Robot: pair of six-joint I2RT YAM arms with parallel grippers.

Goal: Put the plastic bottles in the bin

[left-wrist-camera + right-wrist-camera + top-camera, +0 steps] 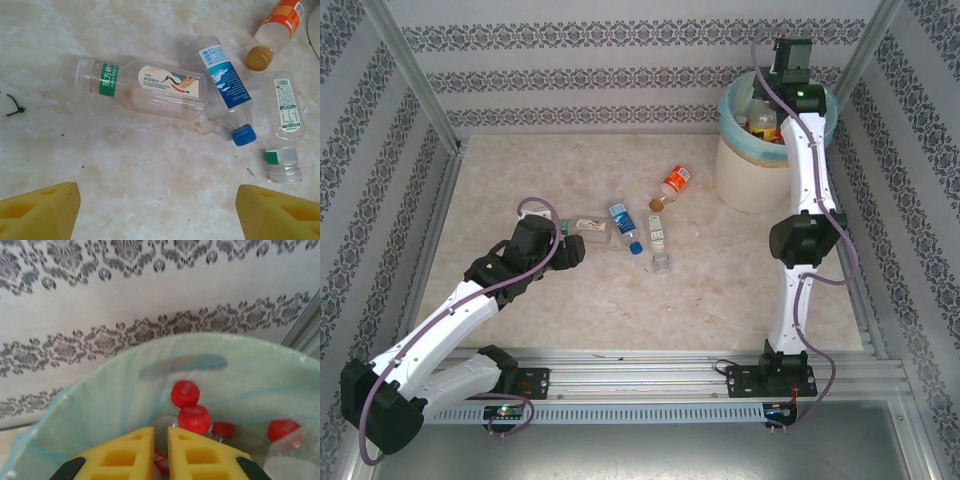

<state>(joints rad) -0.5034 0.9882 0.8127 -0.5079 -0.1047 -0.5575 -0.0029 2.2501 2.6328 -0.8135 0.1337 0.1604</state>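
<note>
Four plastic bottles lie on the table ahead of my left gripper [157, 200], which is open and holds nothing. A clear one with a bird label [150, 87] lies crosswise. Right of it are a blue-labelled, blue-capped one [226, 87], a clear one with a green band [285, 125] and an orange-labelled one [277, 25]. In the top view the left gripper [572, 248] sits just left of this group [623, 225]. My right gripper [788, 75] hangs over the bin [740, 170]. Its yellow fingers [125, 455] are shut with nothing between them [161, 432]. Below them lie red-capped bottles [194, 417] inside the blue-green liner [100, 405].
A black cable tie [14, 105] lies on the marble top at the left. Patterned walls and metal frame posts [415, 80] close in the table. The bin stands at the back right corner.
</note>
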